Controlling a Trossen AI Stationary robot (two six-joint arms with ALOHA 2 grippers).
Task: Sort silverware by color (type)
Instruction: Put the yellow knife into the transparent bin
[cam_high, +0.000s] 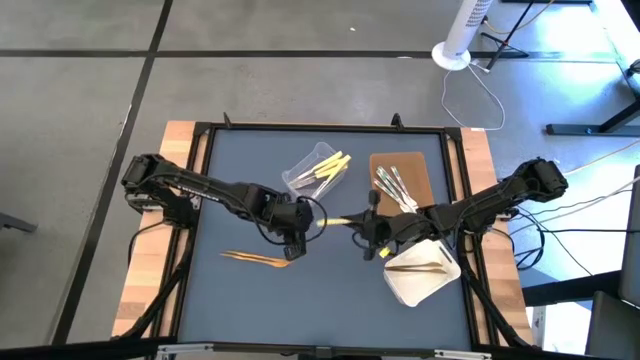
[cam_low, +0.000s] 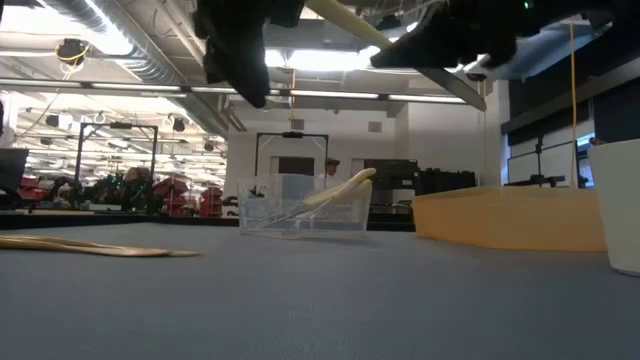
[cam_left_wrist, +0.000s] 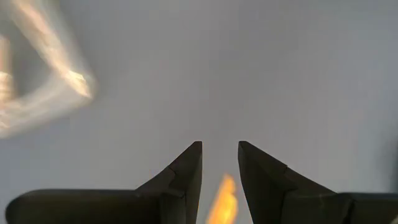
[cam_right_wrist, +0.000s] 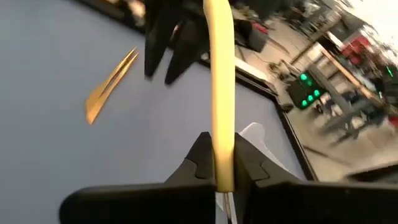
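Right pincer (cam_right_wrist: 217, 177), clamped on a pale yellow utensil (cam_right_wrist: 219, 81), could strike the half-parted left pincer (cam_high: 293, 243) mid-counter.

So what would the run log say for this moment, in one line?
right gripper: shut on pale yellow utensil, mid-table | left gripper: open, empty, above mat | orange-brown utensils: on mat

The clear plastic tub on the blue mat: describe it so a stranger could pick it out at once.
Start at the blue mat covering the table and look to its far half, just left of the brown tray. There the clear tub lies with pale yellow utensils sticking out of it. It is the only see-through container; the brown tray and the white tray are opaque.
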